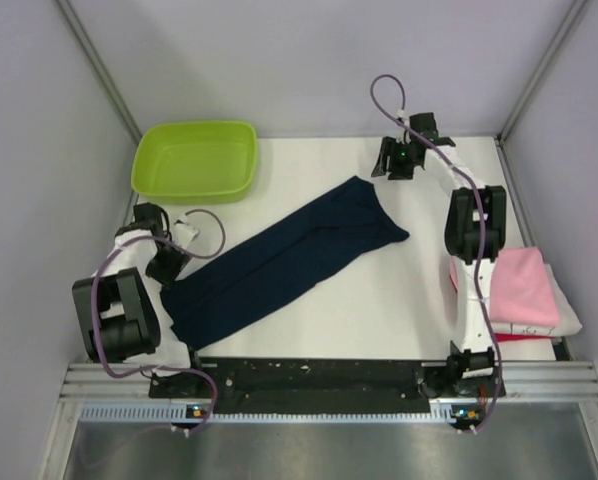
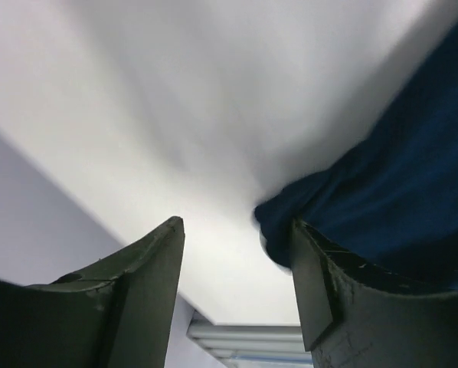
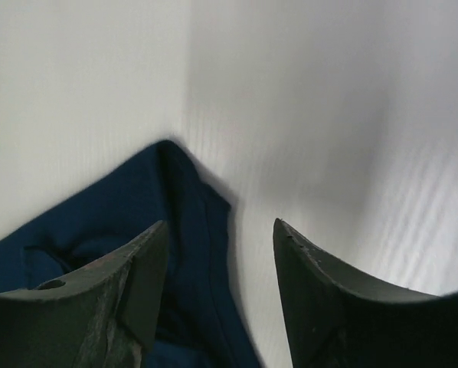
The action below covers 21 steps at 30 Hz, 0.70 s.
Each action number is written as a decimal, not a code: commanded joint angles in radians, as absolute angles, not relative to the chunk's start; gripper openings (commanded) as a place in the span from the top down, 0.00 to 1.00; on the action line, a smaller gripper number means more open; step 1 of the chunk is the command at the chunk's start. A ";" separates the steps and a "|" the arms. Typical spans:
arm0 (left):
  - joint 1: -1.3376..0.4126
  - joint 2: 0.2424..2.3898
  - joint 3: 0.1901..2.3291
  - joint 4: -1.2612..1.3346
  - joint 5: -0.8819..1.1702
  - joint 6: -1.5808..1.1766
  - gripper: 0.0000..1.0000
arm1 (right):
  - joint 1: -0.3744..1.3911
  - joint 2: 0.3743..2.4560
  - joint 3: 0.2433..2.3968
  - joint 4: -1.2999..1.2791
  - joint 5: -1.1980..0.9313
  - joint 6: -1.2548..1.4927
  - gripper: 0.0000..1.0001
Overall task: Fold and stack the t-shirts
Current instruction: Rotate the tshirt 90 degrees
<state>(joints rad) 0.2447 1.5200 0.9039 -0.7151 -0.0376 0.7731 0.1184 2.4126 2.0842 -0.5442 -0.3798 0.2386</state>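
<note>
White table (image 1: pixel 379 310) bears the navy shirt (image 1: pixel 289 255) stretched diagonally across its middle; a folded pink shirt (image 1: pixel 524 285) tops the right-edge stack. Left gripper (image 1: pixel 171 268) hangs spread, empty, at its near end; right gripper (image 1: pixel 399 162) likewise beside the far end.

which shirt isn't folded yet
The navy shirt, lying loose and diagonal across the middle of the table. The pink shirt and those under it sit folded in a stack at the right edge.

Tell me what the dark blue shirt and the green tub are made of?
The dark blue shirt looks like soft matte cloth: it lies limp with folds. The green tub is probably smooth plastic: stiff rounded walls, slight sheen.
</note>
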 commanded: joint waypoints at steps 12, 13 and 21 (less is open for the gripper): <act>0.325 1.460 0.995 -0.675 -0.141 0.796 0.44 | 0.081 1.779 1.235 -0.509 -0.235 0.285 0.40; 0.325 1.459 1.009 -0.689 -0.109 0.787 0.44 | 0.083 1.782 1.215 -0.487 -0.254 0.290 0.40; 0.253 1.462 1.055 -0.805 0.106 0.742 0.47 | 0.075 1.902 1.215 -0.382 -0.396 0.359 0.96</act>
